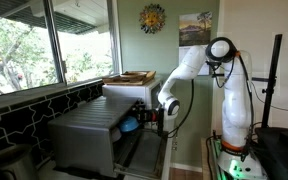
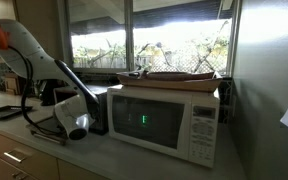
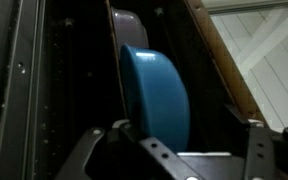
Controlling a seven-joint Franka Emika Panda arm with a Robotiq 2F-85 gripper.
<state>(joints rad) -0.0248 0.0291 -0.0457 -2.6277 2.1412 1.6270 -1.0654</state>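
Gripper [image 3: 184, 130] jaws being held wide, nothing clamped. Blue bowl [image 3: 156, 90] being seen on edge between them, inside dark opening of silver appliance [image 1: 89, 135] beside microwave [image 2: 164, 120]. Work at bowl judged incomplete; another closing of jaws being left outstanding.

Daylight floods in through the windows [image 2: 174, 35], glare blown out at upper middle in an exterior view; indoors it's dim, and the wrist view's dark, soft, blurry.

Countertop [image 2: 104, 152] — pale, microwave [image 2: 169, 120] standing on it
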